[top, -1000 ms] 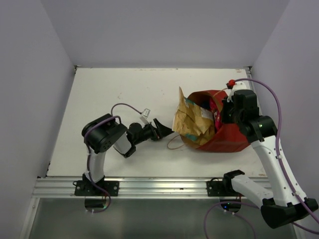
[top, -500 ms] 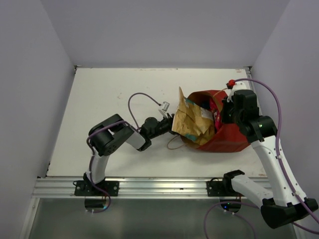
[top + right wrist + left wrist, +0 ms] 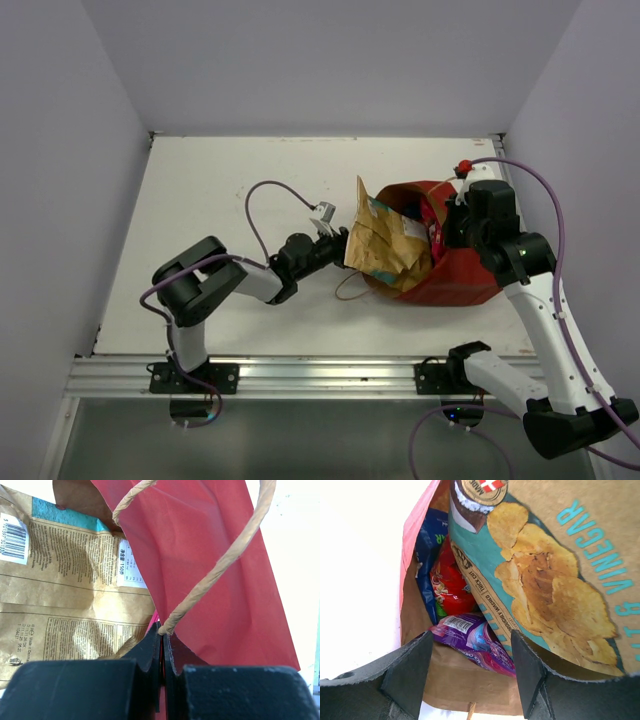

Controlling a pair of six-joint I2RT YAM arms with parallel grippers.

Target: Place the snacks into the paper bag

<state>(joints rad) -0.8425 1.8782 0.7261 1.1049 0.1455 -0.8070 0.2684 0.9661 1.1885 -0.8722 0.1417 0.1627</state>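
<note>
The paper bag (image 3: 462,275) was found lying on its side, its mouth turned toward the left gripper (image 3: 472,645). The left jaws were seen standing apart with nothing pinched between them, pointed straight into the mouth.

Directly ahead of the jaws and between them, the purple packet (image 3: 470,632) was seen on the bag's lower inner wall. The red packet (image 3: 452,587) lay beyond it, and the blue packet (image 3: 427,555) lay ahead of the left-hand finger against the bag's side. A pink-and-white packet could not be made out.

The large tan pouch (image 3: 555,580) was the one thing not fully inside. It lay ahead of and above the right-hand finger, slanted across the mouth, with its near end jutting out toward the jaws. Its long axis was judged to run roughly across the line the jaws pointed, into the bag.

The left arm was plainly the nearer one, so a push into the bag was judged to be what the next move called for.

At the bag's mouth, the right gripper (image 3: 161,630) was shut on the red paper of the rim. The grip sat at the root of the string handle (image 3: 220,565), so the bag was held against such a push.
</note>
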